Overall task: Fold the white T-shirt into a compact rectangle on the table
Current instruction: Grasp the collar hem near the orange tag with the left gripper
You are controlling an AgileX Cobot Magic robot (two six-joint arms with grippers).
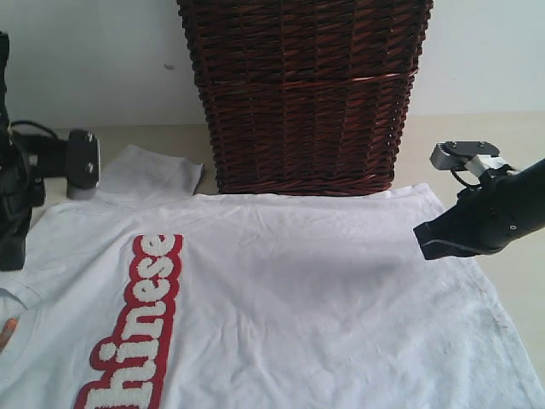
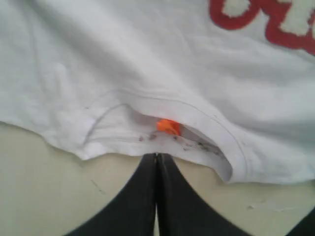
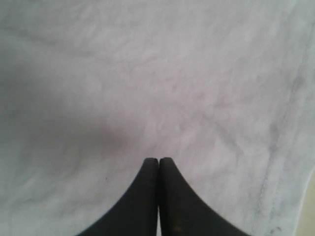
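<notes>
Just beyond the left claw (image 2: 156, 156), tips pressed together and empty, the white T-shirt (image 2: 147, 59) lies spread on the bench (image 2: 44, 191), collar nearest; the right claw (image 3: 158, 160), likewise closed, hangs over plain fabric.

white T-shirt (image 1: 289, 290) | spread flat, front up, red letter patch | table (image 1: 519, 273) | pale cream

Left arm (image 1: 13, 204), right arm (image 1: 502, 213): matte black. Fingers (image 3: 138, 196) tapered, smooth black. Silver bracket (image 1: 464, 156) on right wrist, black cable (image 1: 30, 126) at left.
</notes>
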